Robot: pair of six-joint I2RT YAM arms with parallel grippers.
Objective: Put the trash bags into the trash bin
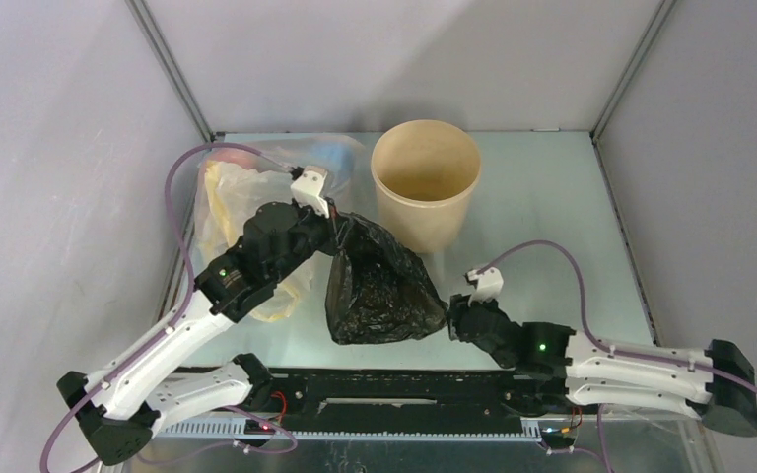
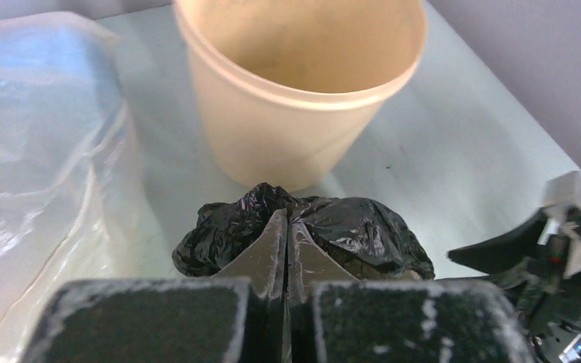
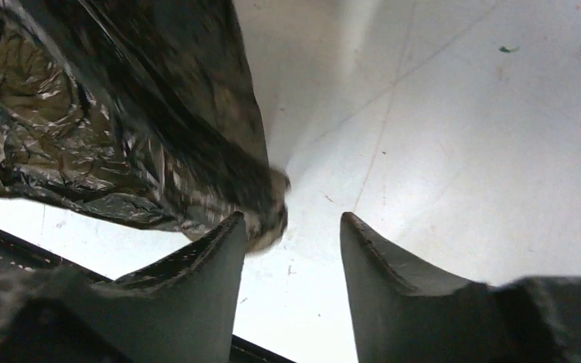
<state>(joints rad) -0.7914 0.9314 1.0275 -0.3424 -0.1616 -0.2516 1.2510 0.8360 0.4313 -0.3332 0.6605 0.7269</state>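
Observation:
The glossy black trash bag (image 1: 379,286) hangs near the table's middle front, held up by its gathered top. My left gripper (image 1: 338,229) is shut on that top; in the left wrist view (image 2: 287,227) its jaws are pressed together with the bag (image 2: 348,227) bulging below them. The tan trash bin (image 1: 425,182) stands upright and empty just behind the bag, and it shows in the left wrist view (image 2: 302,83). My right gripper (image 1: 450,320) is open at the bag's lower right corner; in the right wrist view (image 3: 291,227) the bag's corner (image 3: 159,136) touches the left finger.
A translucent clear bag (image 1: 241,187) with yellow, red and blue tints lies at the back left, under my left arm; it also shows in the left wrist view (image 2: 38,144). Grey enclosure walls stand on three sides. A black rail (image 1: 394,394) runs along the front edge.

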